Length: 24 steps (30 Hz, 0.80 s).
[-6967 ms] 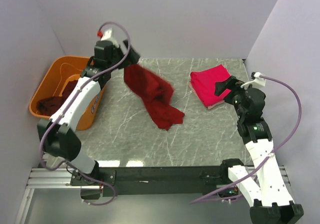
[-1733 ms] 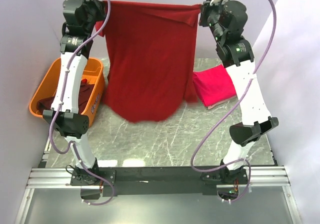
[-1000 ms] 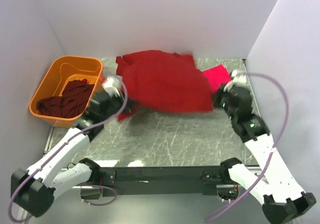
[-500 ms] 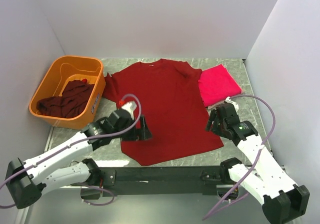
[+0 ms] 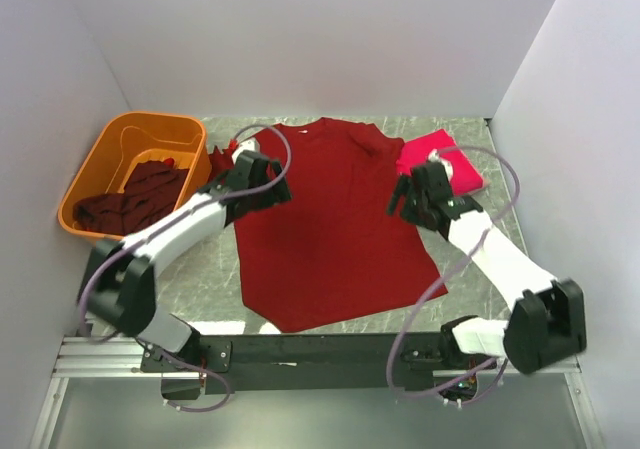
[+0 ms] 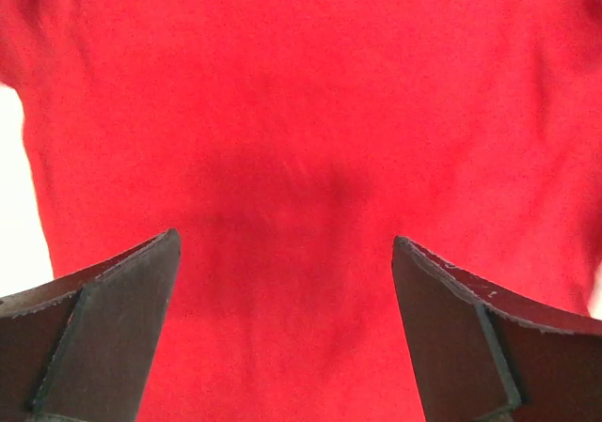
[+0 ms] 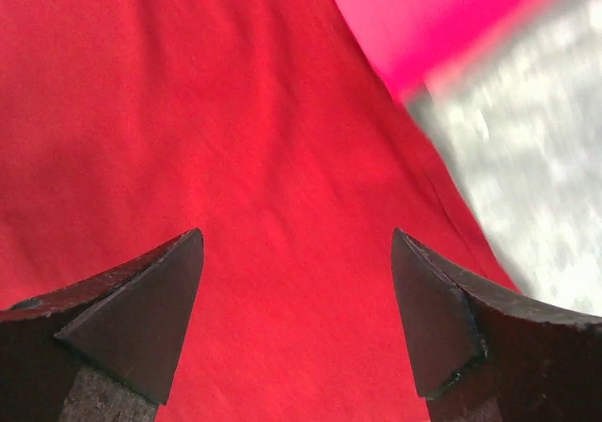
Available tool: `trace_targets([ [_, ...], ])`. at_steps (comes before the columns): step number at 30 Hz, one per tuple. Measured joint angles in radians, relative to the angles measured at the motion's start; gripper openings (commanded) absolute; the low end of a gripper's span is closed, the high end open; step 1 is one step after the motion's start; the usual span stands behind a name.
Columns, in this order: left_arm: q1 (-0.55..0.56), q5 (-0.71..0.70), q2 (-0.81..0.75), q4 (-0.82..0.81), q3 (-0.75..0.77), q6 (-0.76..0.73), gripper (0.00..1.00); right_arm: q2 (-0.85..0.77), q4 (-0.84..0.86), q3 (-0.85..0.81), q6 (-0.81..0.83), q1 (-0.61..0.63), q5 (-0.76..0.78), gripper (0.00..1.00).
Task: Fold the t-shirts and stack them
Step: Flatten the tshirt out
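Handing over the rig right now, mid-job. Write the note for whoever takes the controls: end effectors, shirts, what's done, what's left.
Left end effector: open, empty, above the spread red t-shirt near its tub-side sleeve.
Right end effector: open, empty, above the same shirt's opposite edge, beside the folded crimson-pink t-shirt.
Red t-shirt lies flat on the table, unfolded.
Dark maroon shirts sit heaped in the orange tub.
Done: one folded, one spread.
Left: fold the red one, stack it, then the tub's shirts.
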<state>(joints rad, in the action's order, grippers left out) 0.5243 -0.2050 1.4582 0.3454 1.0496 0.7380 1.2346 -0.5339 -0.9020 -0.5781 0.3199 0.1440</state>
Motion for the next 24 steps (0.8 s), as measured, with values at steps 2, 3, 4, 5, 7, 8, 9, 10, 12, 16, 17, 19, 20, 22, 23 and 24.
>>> trace_targets([
  [2,-0.036,0.0,0.088,-0.015,0.052,-0.024,0.99,0.065,0.04,-0.066,0.003,-0.021,-0.008,0.87],
  [3,-0.048,0.005,0.127,-0.025,0.078,-0.037,1.0,0.099,0.056,-0.102,0.003,-0.04,-0.019,0.87],
  [4,-0.057,0.012,0.161,-0.036,0.101,-0.047,0.99,0.132,0.078,-0.135,0.006,-0.061,-0.042,0.87],
  [5,-0.064,0.021,0.185,-0.048,0.118,-0.056,0.99,0.158,0.097,-0.159,0.007,-0.079,-0.059,0.87],
  [7,-0.084,0.045,0.226,-0.07,0.147,-0.076,0.99,0.222,0.135,-0.206,0.014,-0.113,-0.11,0.87],
  [8,-0.093,0.059,0.247,-0.08,0.165,-0.088,0.99,0.257,0.144,-0.229,0.016,-0.126,-0.134,0.87],
  [9,-0.101,0.064,0.265,-0.087,0.181,-0.095,0.99,0.286,0.152,-0.248,0.018,-0.132,-0.15,0.87],
  [10,-0.111,0.073,0.29,-0.095,0.205,-0.105,0.99,0.32,0.162,-0.266,0.019,-0.137,-0.167,0.87],
  [12,-0.133,0.085,0.342,-0.106,0.255,-0.123,1.0,0.379,0.176,-0.291,0.018,-0.139,-0.202,0.87],
  [16,-0.172,0.106,0.426,-0.117,0.324,-0.147,0.99,0.474,0.202,-0.301,0.015,-0.139,-0.281,0.86],
  [17,-0.183,0.111,0.446,-0.121,0.335,-0.151,0.99,0.496,0.202,-0.303,0.014,-0.139,-0.297,0.86],
  [19,-0.202,0.121,0.473,-0.121,0.344,-0.152,0.99,0.542,0.197,-0.321,0.011,-0.139,-0.313,0.86],
  [20,-0.211,0.126,0.486,-0.121,0.345,-0.152,0.99,0.574,0.192,-0.341,0.01,-0.139,-0.316,0.86],
  [22,-0.226,0.133,0.505,-0.121,0.345,-0.152,1.0,0.631,0.187,-0.377,0.01,-0.141,-0.319,0.85],
  [23,-0.231,0.135,0.513,-0.12,0.345,-0.152,0.99,0.664,0.176,-0.397,0.009,-0.144,-0.319,0.85],
  [24,-0.234,0.137,0.518,-0.12,0.344,-0.152,1.0,0.689,0.169,-0.412,0.008,-0.148,-0.317,0.85],
])
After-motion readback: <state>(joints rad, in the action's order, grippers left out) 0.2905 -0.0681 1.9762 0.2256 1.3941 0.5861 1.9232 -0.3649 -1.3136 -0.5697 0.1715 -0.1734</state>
